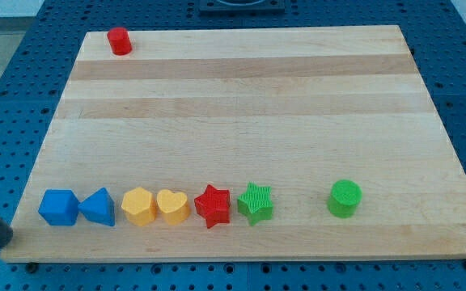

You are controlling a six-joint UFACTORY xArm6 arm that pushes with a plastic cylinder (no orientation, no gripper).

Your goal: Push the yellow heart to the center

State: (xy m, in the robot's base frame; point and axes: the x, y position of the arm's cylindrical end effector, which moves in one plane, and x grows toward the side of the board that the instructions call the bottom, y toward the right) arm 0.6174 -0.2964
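Observation:
The yellow heart lies in a row of blocks near the bottom edge of the wooden board. A yellow hexagon touches it on the view's left and a red star sits close on its right. My tip shows as a dark rod end at the view's bottom left, at the board's corner. It is well to the left of the heart and left of the blue cube, touching no block.
A blue triangle sits between the blue cube and the yellow hexagon. A green star follows the red star, and a green cylinder stands further right. A red cylinder stands at the top left corner.

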